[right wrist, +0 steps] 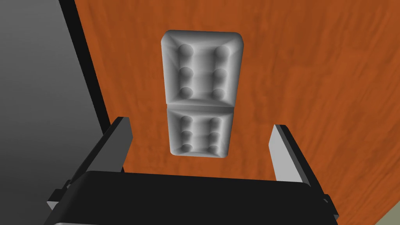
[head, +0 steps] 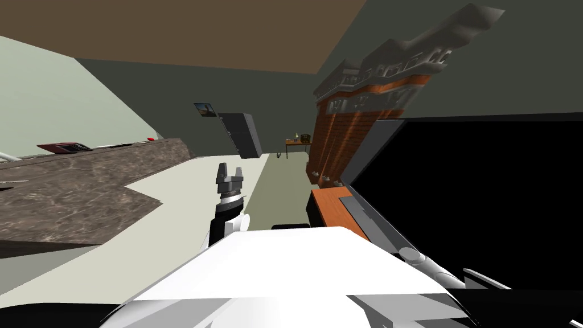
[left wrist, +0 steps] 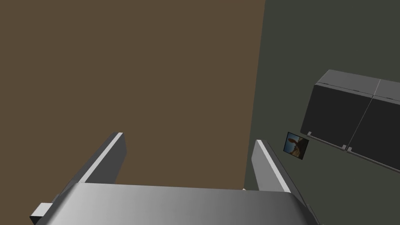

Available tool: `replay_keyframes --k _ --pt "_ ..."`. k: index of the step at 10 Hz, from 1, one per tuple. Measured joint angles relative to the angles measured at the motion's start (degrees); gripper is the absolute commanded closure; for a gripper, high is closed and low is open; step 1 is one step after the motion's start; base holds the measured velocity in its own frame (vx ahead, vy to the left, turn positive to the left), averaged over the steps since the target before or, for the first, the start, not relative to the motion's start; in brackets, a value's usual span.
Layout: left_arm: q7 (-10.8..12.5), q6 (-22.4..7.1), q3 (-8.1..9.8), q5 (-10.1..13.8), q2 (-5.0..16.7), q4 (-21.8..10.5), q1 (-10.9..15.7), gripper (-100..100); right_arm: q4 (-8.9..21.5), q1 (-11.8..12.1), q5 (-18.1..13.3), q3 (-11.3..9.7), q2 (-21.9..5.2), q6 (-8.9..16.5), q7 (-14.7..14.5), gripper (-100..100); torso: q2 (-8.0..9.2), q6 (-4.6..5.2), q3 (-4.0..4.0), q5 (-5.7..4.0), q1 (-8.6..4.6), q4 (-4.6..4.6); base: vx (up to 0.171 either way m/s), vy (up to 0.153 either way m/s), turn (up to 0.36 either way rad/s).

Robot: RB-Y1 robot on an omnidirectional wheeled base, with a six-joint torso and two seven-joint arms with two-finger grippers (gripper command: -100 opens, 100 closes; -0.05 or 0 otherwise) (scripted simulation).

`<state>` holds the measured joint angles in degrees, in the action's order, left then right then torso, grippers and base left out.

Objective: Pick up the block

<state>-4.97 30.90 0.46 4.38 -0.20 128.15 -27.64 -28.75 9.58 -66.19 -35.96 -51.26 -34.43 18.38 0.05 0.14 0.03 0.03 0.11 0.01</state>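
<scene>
right tool [right wrist: 201, 125] released, fingers spread | grey studded block [right wrist: 201, 66] flat on orange desk [right wrist: 312, 78], centred ahead of that tool, untouched | left tool [head: 229, 169] released, held up over floor [head: 273, 188]

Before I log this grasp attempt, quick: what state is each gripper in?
Left gripper: open, empty.
Right gripper: open over the grey studded block, not gripping it.

A grey oblong studded block [right wrist: 200, 93] — seamed across its middle — is laid flat on the orange wood-grain counter [right wrist: 320, 78].
</scene>
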Motion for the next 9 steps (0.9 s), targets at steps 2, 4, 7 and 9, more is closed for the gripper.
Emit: replay_keyframes --k 2,4,7,9 --pt "0.00 0.00 0.00 0.00 0.00 0.00 0.00 0 -2.25 3.20 2.42 -0.40 0.64 1.56 0.20 -100 -0.02 0.00 -0.01 -0.02 -0.10 -0.01 0.007 -0.029 0.069" --pt "0.00 0.00 0.00 0.00 0.00 0.00 0.00 0 0.40 2.62 4.81 0.22 1.59 0.77 -2.81 -100 0.00 0.01 0.00 0.00 -0.02 0.00 0.003 -0.010 0.166" --pt "0.00 0.00 0.01 0.00 0.00 0.00 0.00 0 0.87 5.24 9.45 0.33 3.07 1.59 -6.41 -100 0.00 0.02 0.00 -0.01 -0.06 0.00 0.005 -0.022 0.151" --pt "0.00 0.00 0.00 0.00 0.00 0.00 0.00 0 -0.89 8.22 12.33 -0.11 3.57 2.58 -7.79 -100 -0.01 0.01 0.00 -0.02 -0.08 0.00 0.004 -0.026 0.088"
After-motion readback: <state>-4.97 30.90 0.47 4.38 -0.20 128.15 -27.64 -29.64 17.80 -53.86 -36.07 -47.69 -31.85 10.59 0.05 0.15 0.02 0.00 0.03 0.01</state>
